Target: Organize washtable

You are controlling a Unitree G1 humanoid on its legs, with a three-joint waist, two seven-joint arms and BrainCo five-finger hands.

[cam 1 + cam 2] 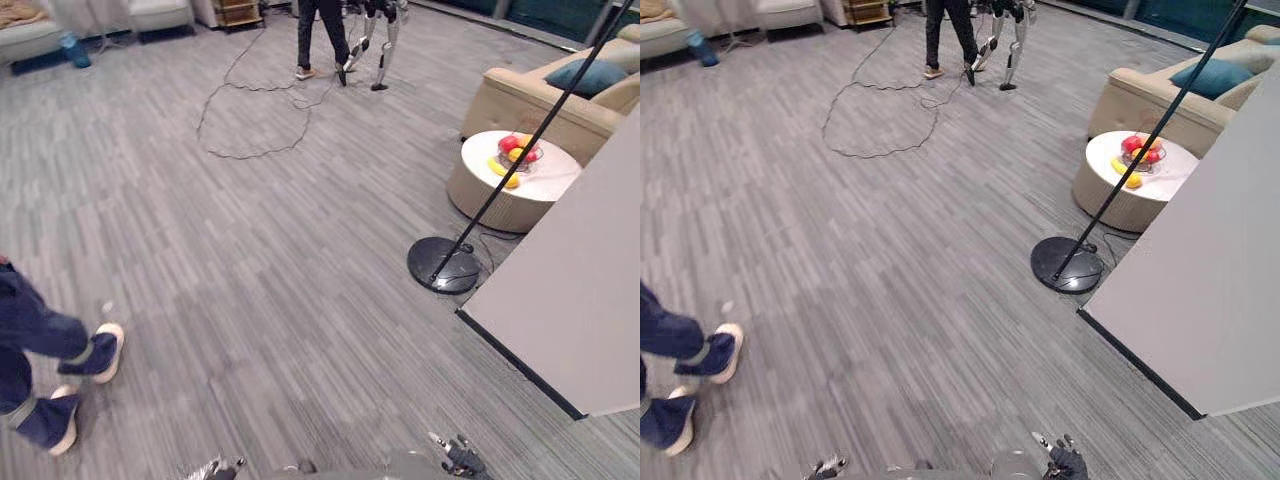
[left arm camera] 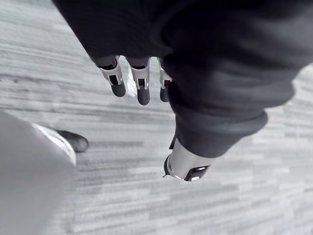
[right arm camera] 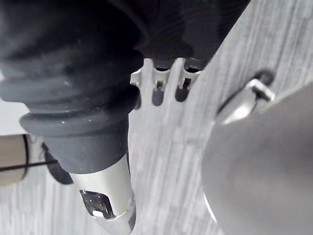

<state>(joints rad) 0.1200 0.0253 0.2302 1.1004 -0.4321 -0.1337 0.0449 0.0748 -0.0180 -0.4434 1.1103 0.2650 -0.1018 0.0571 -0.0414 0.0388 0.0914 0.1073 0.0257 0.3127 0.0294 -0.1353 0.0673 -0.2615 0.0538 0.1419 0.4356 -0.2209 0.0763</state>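
Note:
My left hand (image 2: 142, 85) hangs beside my body over the grey carpet, its fingers relaxed and straight with nothing in them. My right hand (image 3: 157, 89) hangs the same way on the other side, fingers straight and empty, thumb apart. Both hands' tips peek in at the lower edge of the eye views, the left hand (image 1: 215, 468) and the right hand (image 1: 455, 458).
A person's legs in blue trousers and white shoes (image 1: 60, 380) stand close on the left. A black stand base (image 1: 443, 265) with a slanted pole, a round white table (image 1: 470, 185) bearing a fruit bowl (image 1: 518, 152), a beige sofa (image 1: 520, 100) and a white panel (image 1: 580, 300) fill the right. A cable (image 1: 250, 110) loops far ahead.

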